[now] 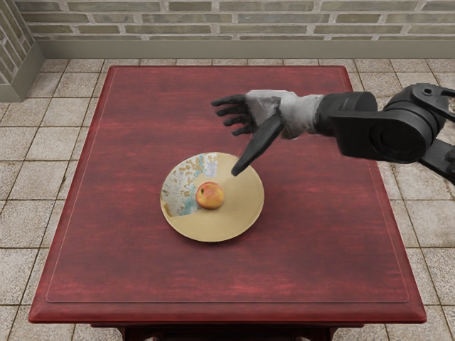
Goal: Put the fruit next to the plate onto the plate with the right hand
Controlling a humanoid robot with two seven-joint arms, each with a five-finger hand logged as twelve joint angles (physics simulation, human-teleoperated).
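A round orange-red fruit (210, 195), like a peach, lies on the tan plate (238, 213) near the middle of the dark red table. My right hand (242, 124) hovers above and behind the plate, its arm reaching in from the right edge. Its fingers are spread and hold nothing; the thumb points down toward the plate's far rim. The hand is clear of the fruit. The left arm is out of view.
The plate's left part carries a mottled blue and white pattern (186, 181). The table's wooden top (128, 128) ends in a raised edge all round, with tiled floor beyond and a brick wall at the back.
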